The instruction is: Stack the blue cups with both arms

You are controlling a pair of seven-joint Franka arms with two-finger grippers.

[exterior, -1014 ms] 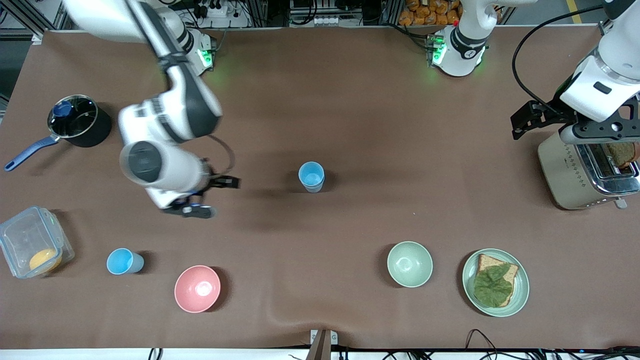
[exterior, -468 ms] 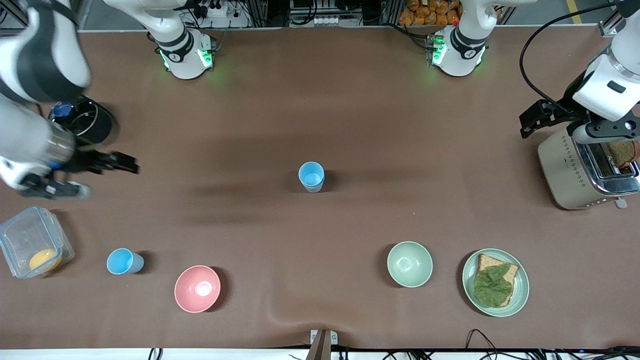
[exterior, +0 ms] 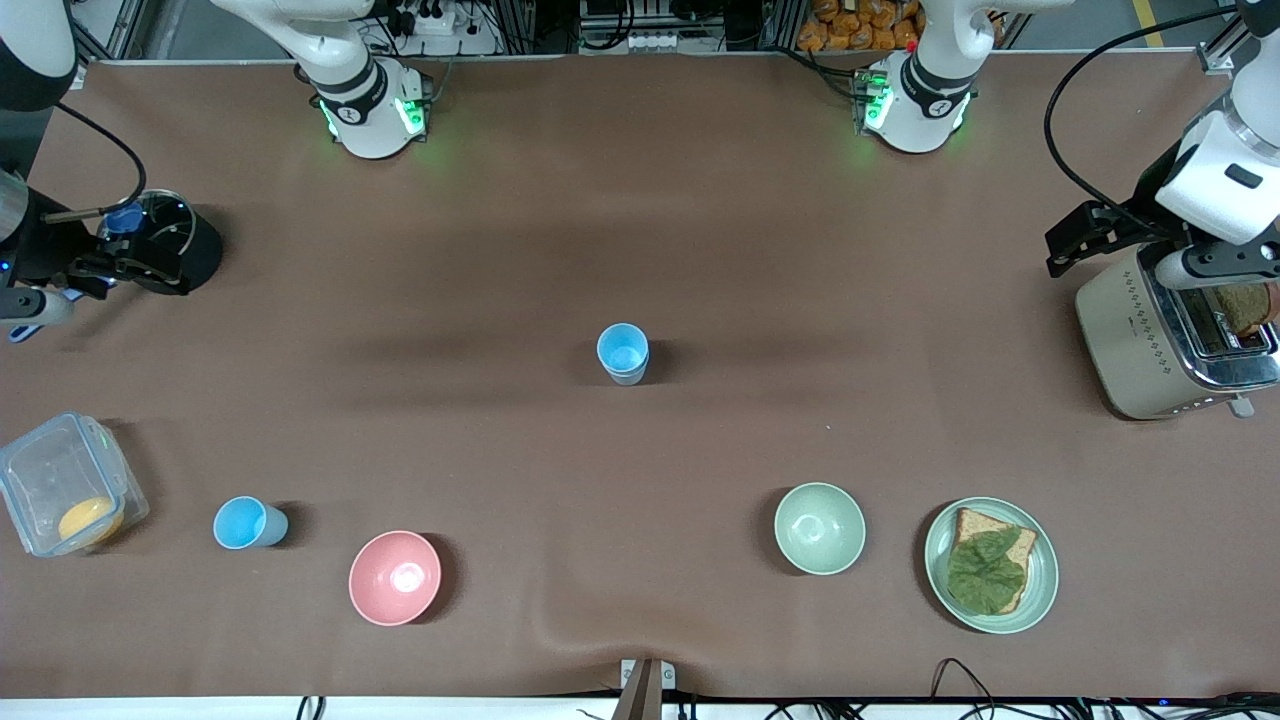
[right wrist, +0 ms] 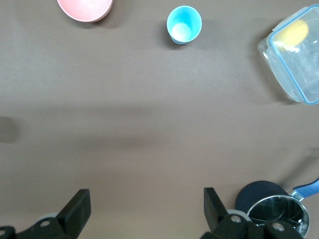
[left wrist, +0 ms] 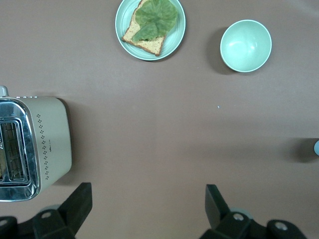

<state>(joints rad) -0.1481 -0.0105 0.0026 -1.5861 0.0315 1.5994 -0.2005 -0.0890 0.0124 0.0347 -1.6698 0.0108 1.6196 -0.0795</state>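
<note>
Blue cups: we log two, well apart, not yet stacked. One blue cup (exterior: 623, 352) stands upright mid-counter, between the two arms' ends. It looks like a brighter cup seated in a paler one, but we cannot tell for sure. The second blue cup (exterior: 246, 523), bright sky-blue, stands nearer the front camera toward the right arm's end, between the clear lidded box (exterior: 66, 497) and the pink bowl (exterior: 395, 577); it touches neither.

Right tool (right wrist: 145, 208): we see it up in the air at the right arm's end of the counter (exterior: 700, 230), over the counter just beside the black saucepan (exterior: 158, 240). Its fingers are spread wide with nothing between them.

Left tool (left wrist: 148, 204): we see it over the counter just beside the toaster (exterior: 1165, 345), at the left arm's end. Its fingers are likewise spread wide and hold nothing.

Other items: pale green bowl (exterior: 819, 527) near the front camera, just beside the green plate (exterior: 1040, 585) carrying bread with a leaf on top. A slice of bread sits in the toaster slot.
</note>
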